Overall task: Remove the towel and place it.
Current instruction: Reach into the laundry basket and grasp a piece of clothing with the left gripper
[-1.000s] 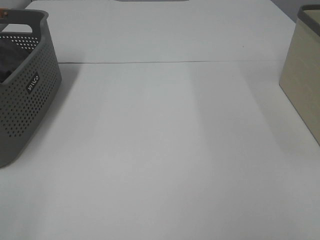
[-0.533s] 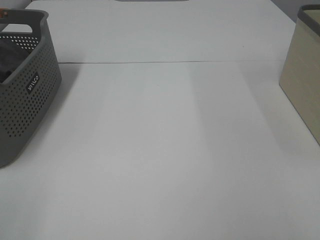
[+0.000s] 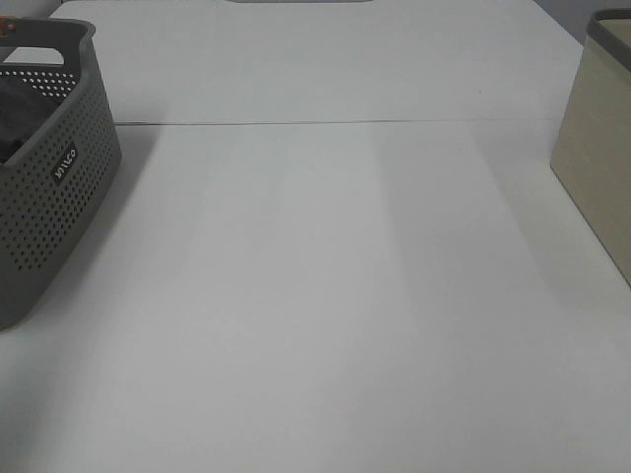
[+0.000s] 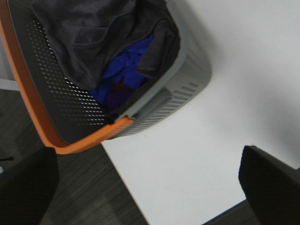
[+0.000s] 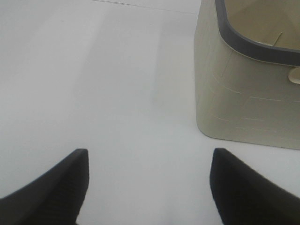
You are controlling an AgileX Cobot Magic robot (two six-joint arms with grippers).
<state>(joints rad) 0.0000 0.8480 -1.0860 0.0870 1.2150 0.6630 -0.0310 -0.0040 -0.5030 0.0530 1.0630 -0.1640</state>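
left gripper (image 4: pixel 150 187) hangs with its dark jaws spread wide and nothing between them, above the near edge of the flat white table (image 3: pixel 325 296). beyond it, on the table's left side, sits the grey perforated plastic basket with an orange rim (image 4: pixel 183 79). the large dark charcoal terry towel (image 4: pixel 93 33) lies crumpled inside it, and a bright blue fabric piece (image 4: pixel 124 70) shows among its folds. right gripper (image 5: pixel 150 183) is likewise parted and empty over bare table. past it, on the right, stands the beige rectangular bin with a grey rim (image 5: pixel 234 93).
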